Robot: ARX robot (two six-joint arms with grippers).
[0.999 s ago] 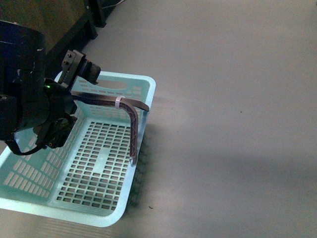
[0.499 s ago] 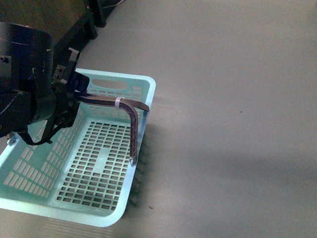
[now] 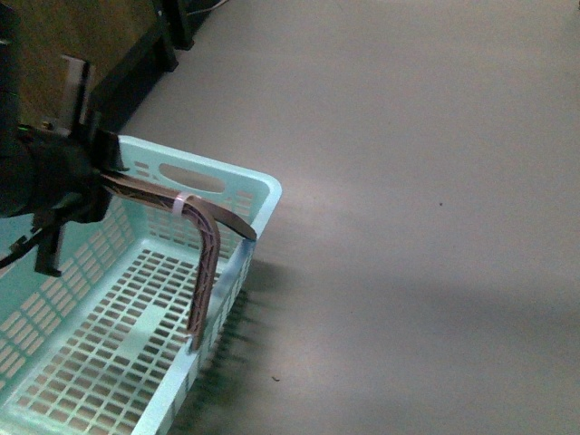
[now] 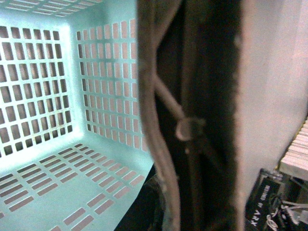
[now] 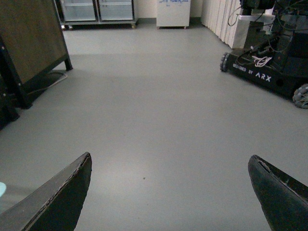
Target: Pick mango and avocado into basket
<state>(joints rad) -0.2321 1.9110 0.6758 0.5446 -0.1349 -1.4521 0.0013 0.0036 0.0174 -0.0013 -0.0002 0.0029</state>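
Here, left pincer (image 3: 101, 178) clamps the basket (image 3: 265, 194) by its handle (image 3: 205, 237); right pincer (image 5: 169, 160) gapes wide.

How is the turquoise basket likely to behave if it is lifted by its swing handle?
Probably light: the basket has thin lattice walls and no fruit shows inside. It may swing or tilt, since the handle seems to hinge at the side wall and the left gripper holds only its top bar. The slotted plastic likely flexes a little.
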